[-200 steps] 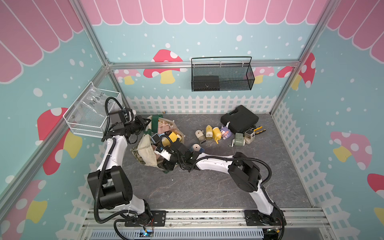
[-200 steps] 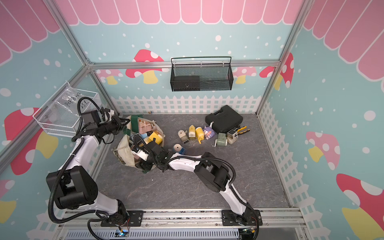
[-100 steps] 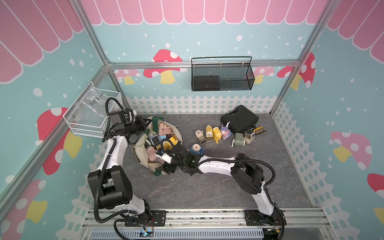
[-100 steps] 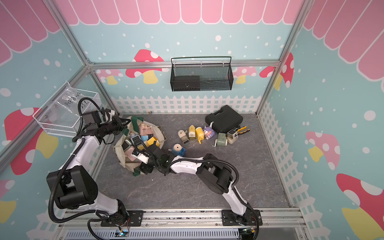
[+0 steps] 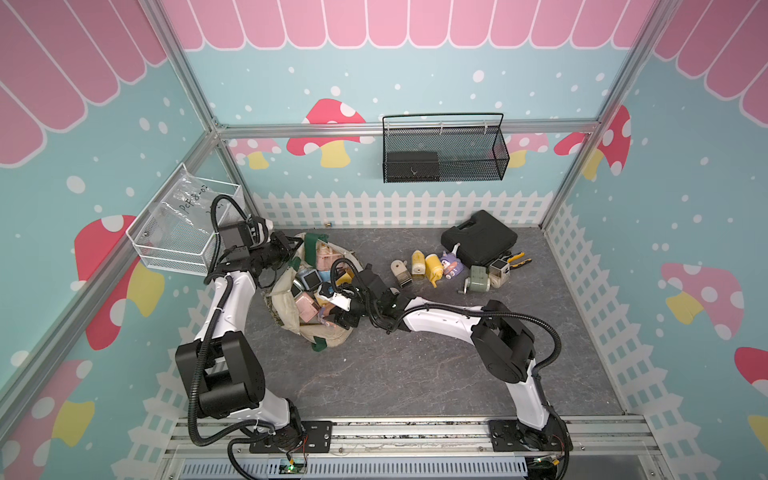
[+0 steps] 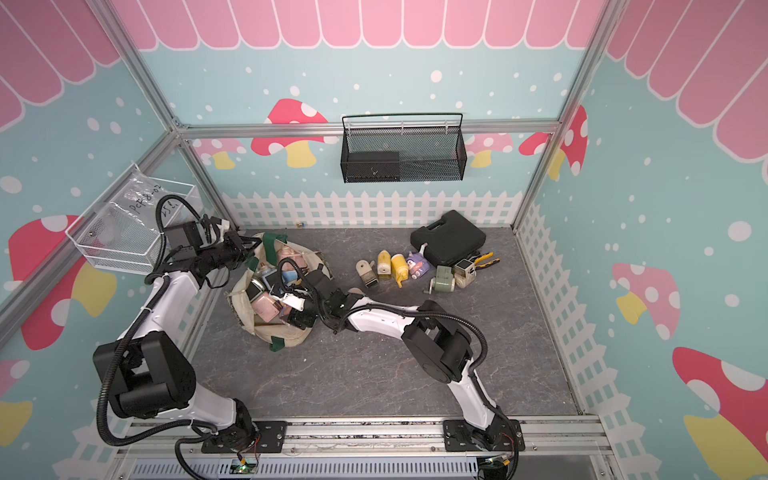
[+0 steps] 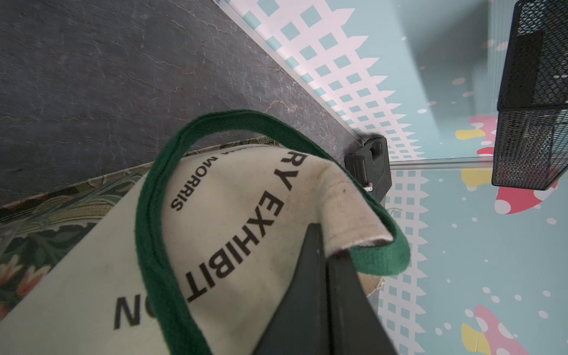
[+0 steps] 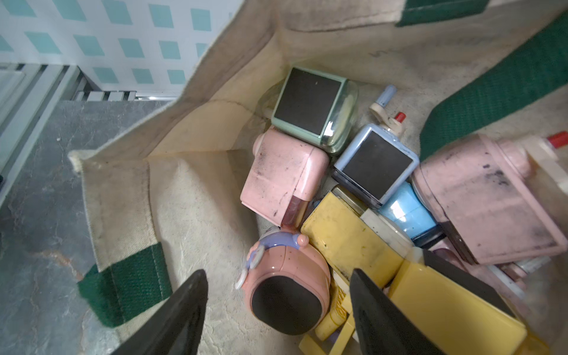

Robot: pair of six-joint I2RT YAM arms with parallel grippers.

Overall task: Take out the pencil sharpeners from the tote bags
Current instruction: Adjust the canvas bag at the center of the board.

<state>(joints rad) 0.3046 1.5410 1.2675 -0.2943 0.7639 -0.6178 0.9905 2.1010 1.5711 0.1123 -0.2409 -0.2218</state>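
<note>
The left end effector (image 7: 325,246) is clamped on the rim of the tote bag (image 5: 286,309), beside a dark green strap (image 7: 147,215), holding the mouth open. The right end effector (image 8: 276,272) hangs inside that mouth with its jaws spread wide and empty. Directly between them sits a round pink cartoon sharpener (image 8: 289,295), its dark face toward the wrist camera, touching a yellow sharpener (image 8: 347,242) just beside one jaw. More pencil sharpeners (image 8: 313,107) are piled deeper in the bag. Other sharpeners (image 5: 432,266) lie on the tabletop (image 5: 395,374) outside the bag. The right arm is plainly nearer, and a straight descent looks enough, though the yellow neighbour may foul one jaw.
</note>
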